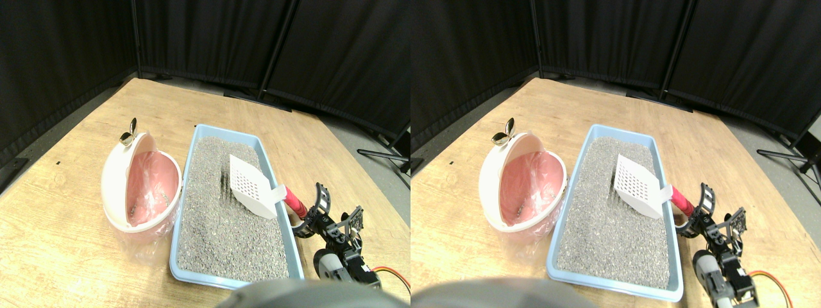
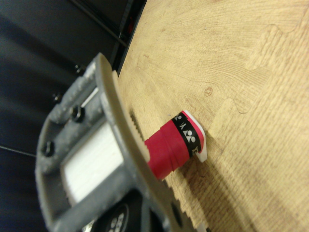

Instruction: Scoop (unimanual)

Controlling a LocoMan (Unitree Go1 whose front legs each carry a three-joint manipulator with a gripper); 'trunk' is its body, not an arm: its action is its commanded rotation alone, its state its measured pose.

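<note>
Even, bright overhead light falls on the wooden bench [image 1: 77, 231] with only soft shadows, the black curtains [image 1: 211, 38] stay dark, straight lines bow toward the edges of the wide stereo view, and in the wrist view the near jaw at 7 o'clock is blurred.

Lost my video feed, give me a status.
Right gripper open at scoop's red handle. White scoop blade resting tilted on the litter in the blue tray. Pink bin open beside tray. Nothing in the way.
</note>
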